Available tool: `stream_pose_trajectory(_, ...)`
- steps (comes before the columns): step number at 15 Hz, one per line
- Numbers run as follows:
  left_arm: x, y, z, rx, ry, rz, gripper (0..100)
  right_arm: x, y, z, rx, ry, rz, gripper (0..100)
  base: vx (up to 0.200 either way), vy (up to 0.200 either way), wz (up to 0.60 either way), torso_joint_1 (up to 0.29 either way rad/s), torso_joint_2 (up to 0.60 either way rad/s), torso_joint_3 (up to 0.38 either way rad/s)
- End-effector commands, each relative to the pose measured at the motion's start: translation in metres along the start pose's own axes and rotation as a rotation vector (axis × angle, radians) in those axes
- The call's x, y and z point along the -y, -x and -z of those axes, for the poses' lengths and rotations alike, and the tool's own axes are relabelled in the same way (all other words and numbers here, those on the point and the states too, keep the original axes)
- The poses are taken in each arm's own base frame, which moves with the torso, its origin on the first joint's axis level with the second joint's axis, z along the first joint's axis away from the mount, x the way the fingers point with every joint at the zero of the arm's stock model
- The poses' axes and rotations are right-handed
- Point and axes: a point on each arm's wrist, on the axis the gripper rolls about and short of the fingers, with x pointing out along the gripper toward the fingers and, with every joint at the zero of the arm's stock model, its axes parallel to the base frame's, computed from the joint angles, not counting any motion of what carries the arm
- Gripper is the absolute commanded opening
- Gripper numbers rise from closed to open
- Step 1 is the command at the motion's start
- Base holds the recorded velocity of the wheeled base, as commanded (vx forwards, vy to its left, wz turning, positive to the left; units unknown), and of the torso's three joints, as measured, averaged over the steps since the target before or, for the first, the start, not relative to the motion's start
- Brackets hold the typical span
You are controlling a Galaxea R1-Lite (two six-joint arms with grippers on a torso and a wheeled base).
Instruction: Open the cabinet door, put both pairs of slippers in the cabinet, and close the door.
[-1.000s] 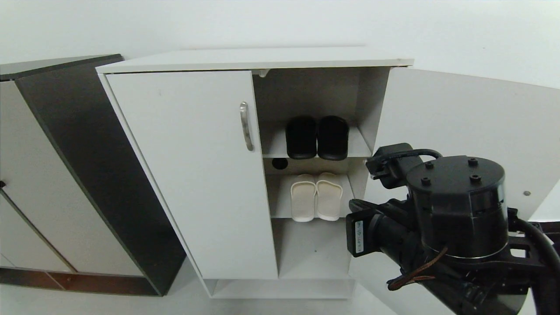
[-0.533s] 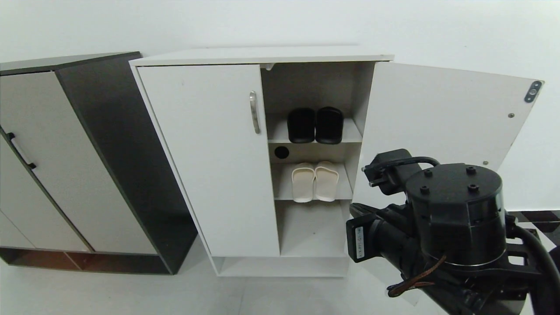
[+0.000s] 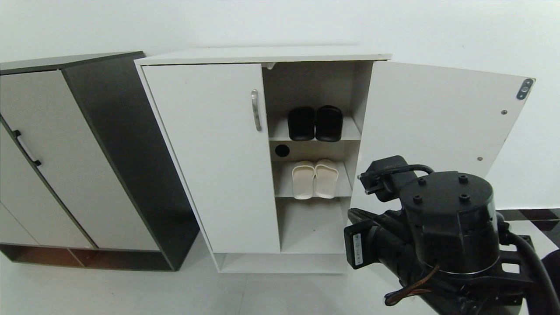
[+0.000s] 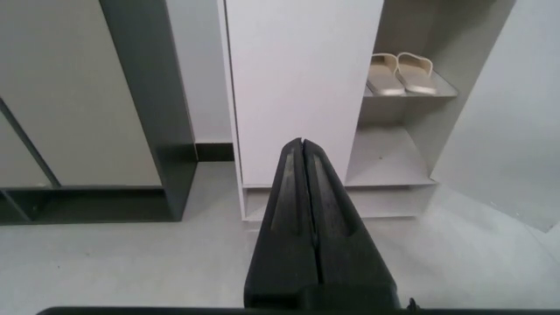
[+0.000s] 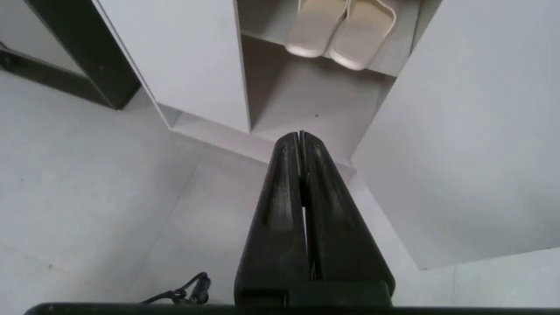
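On the shelves (image 3: pixel 279 131) sit black slippers (image 3: pixel 315 124) and white slippers (image 3: pixel 315 179); door (image 3: pixel 437 127) open.
Push its free edge inward with right pincer (image 5: pixel 301 144), tips together; left pincer (image 4: pixel 303 149) likewise together.

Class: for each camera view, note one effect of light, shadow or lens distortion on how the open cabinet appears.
Head view: the cabinet tapers toward the floor, a wide-lens perspective effect; the recess above the black slippers lies in shadow. Left wrist view: the white slippers are evenly lit, without glare, beyond the shut left gripper. Right wrist view: soft shadow under their shelf, past the shut right gripper.
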Motion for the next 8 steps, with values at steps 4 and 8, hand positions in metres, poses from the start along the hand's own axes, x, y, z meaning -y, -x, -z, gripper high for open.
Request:
stream_pose_trajectory(4,0.0000,0.0000,0.0000,0.000,0.000,-0.001,0,-0.0007,-0.0037,0.0045,-0.016,0.012,0.005,0,0.000,0.000,0.00,0.000,0.00,0.000)
stream_pose_trajectory(8,0.0000,0.0000,0.0000,0.000,0.002,-0.001,0,-0.0013,-0.0050,0.0067,-0.022,0.017,0.005,0,0.000,0.000,0.00,0.000,0.00,0.000)
